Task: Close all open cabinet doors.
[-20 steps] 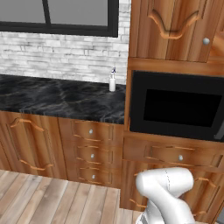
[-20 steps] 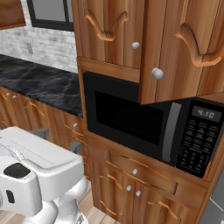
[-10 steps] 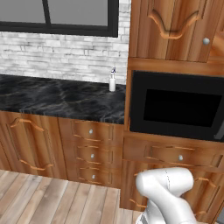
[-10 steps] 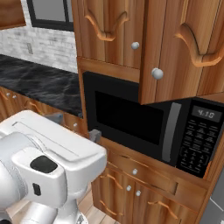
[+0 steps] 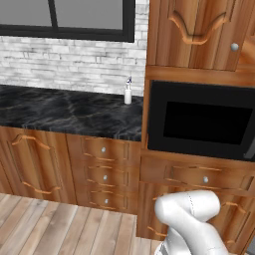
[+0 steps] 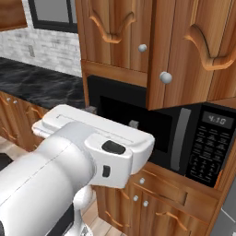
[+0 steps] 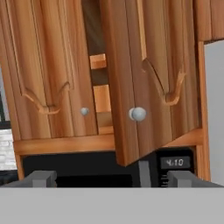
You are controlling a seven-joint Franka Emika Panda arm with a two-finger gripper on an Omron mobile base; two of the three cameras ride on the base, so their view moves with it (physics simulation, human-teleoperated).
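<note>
Above the black oven front (image 7: 87,175), the right-hand upper cabinet door (image 7: 151,83) stands ajar, swung out toward the room so that shelves show in the gap beside it, while the left-hand upper door (image 7: 48,70) next to it sits flush. The gripper (image 7: 111,178) hovers in front of the oven, below the swung-out panel, its two fingertips (image 7: 41,178) spread wide with nothing between them and not touching any wood. From the right side the open door (image 6: 193,50) hangs out over the oven's clock panel. The lower doors and drawers (image 5: 104,174) under the dark surface (image 5: 69,114) look shut. So, by my reckoning, the job is barely begun: that one door remains to be pushed closed.
</note>
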